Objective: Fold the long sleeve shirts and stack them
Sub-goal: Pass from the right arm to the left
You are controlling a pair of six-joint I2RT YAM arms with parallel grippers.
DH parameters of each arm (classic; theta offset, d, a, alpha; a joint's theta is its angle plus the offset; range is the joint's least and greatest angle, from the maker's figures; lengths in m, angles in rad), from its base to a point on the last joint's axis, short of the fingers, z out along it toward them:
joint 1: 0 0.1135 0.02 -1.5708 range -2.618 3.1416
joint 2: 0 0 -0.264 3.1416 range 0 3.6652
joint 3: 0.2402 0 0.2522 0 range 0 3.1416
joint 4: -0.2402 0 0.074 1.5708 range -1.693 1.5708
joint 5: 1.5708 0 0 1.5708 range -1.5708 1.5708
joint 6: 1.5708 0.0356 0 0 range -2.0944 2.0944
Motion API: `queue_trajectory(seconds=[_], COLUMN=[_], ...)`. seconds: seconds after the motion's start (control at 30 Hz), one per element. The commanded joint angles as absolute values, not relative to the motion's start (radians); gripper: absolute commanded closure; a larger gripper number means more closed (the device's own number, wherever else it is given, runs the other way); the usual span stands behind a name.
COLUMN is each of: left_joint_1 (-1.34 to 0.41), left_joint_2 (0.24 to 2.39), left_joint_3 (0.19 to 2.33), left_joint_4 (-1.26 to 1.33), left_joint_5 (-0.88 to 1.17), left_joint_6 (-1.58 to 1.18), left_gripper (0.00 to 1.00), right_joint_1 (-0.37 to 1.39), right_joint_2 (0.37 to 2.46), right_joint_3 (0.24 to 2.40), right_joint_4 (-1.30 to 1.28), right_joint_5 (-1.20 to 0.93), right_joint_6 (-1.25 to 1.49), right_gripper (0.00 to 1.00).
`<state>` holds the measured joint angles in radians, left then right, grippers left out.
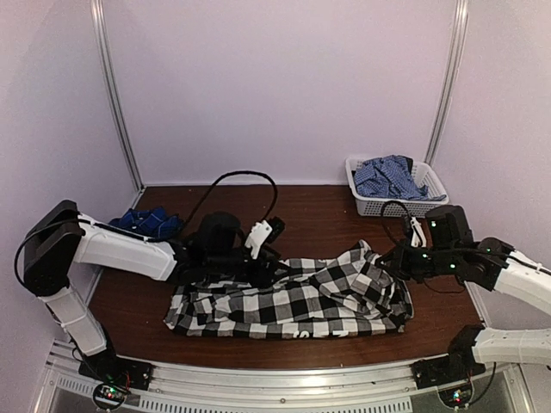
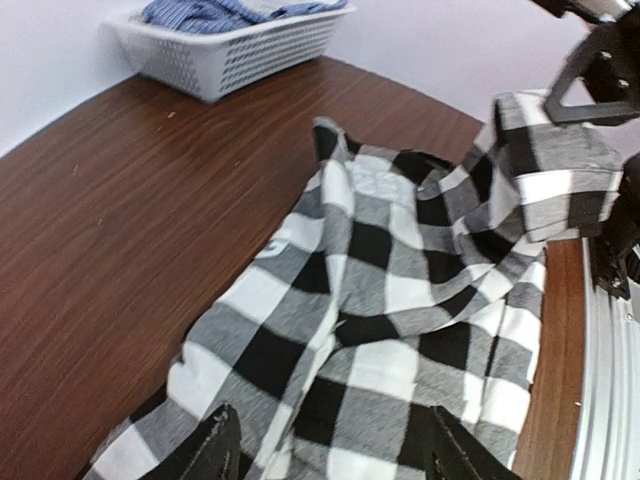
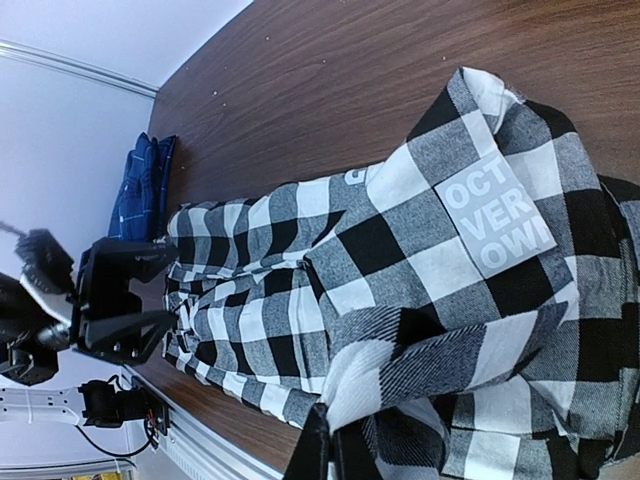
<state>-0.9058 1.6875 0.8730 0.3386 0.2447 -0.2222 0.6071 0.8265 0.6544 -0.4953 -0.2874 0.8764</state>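
Note:
The black-and-white checked shirt lies crumpled across the front of the table. Its white lettering patch shows in the right wrist view. My left gripper is open at the shirt's upper left part, and its fingertips stand apart over the cloth. My right gripper is shut on a fold of the shirt's right end and holds it a little raised. The dark blue plaid shirt lies bunched at the back left, also seen in the right wrist view.
A white basket with blue checked cloth stands at the back right; it also shows in the left wrist view. Bare brown table lies behind the shirt. A metal rail runs along the near edge.

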Motion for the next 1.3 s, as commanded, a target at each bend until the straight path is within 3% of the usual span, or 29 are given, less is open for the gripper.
queue_trajectory(seconds=[0.0,0.23,0.7,1.27], left_joint_1=[-1.006,-1.155,-1.191,-1.276], left_joint_2=[1.677,1.717,1.883,2.064], left_joint_3=[0.928,0.947,1.043,1.143], left_joint_4=[0.465,0.576,0.635,0.800], left_joint_5=[0.225,0.096,0.028,-0.250], left_joint_6=[-0.122,0.047,0.174,0.262], left_gripper=[0.36,0.36,0.29,0.08], right_joint_1=[0.614,0.614,0.611,0.609], right_joint_2=[0.885,1.023,1.171,1.220], right_joint_3=[0.641,0.629,0.633,0.625], right_joint_4=[-0.313,-0.132,0.071,0.147], right_joint_5=[-0.312,-0.337,-0.404,-0.445], right_joint_6=[0.901,0.925,0.982,1.019], right_gripper=[0.97,0.93,0.92,0.92])
